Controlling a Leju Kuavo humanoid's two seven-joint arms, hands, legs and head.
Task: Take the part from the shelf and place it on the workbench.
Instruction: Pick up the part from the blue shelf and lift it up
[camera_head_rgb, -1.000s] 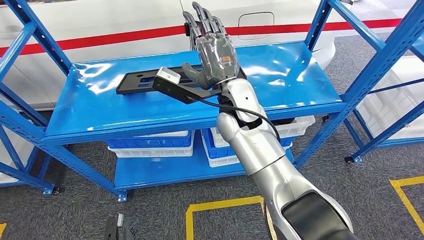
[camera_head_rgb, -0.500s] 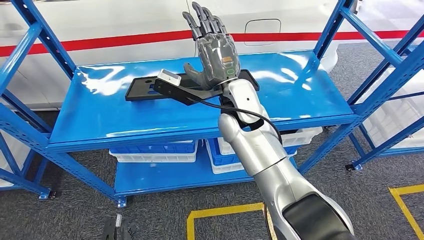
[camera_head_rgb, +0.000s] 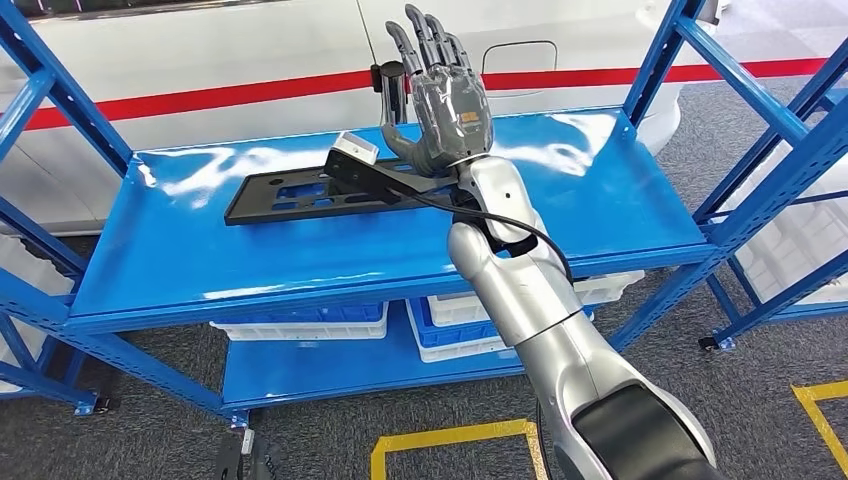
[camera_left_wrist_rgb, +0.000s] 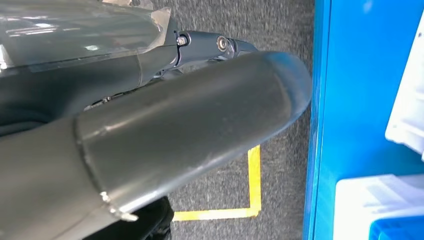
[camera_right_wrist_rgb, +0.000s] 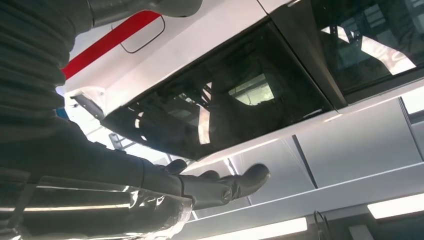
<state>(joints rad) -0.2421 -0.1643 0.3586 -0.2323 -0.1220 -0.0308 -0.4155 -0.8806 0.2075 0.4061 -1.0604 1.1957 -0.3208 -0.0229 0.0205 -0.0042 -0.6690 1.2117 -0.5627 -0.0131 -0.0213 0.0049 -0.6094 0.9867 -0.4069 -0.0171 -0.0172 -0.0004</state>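
Observation:
A long flat black part (camera_head_rgb: 290, 195) with slots lies on the top board of the blue shelf (camera_head_rgb: 180, 260). My right hand (camera_head_rgb: 445, 100) is raised above the part's right end, fingers spread and pointing up, its back toward me, with nothing in it. My forearm hides that end of the part. In the right wrist view the right hand's dark fingers (camera_right_wrist_rgb: 220, 187) stretch out, free of anything. My left hand (camera_left_wrist_rgb: 190, 125) hangs low beside the shelf's lower level over the grey floor and holds nothing.
White and blue bins (camera_head_rgb: 300, 325) stand on the lower shelf board. A second blue rack (camera_head_rgb: 780, 130) stands to the right. A white vehicle body with a red stripe (camera_head_rgb: 200, 100) is close behind the shelf. Yellow tape lines (camera_head_rgb: 450, 435) mark the grey floor.
The whole picture has shifted, so the camera moved. My right hand stays spread over the part's right end and is still at about the same height.

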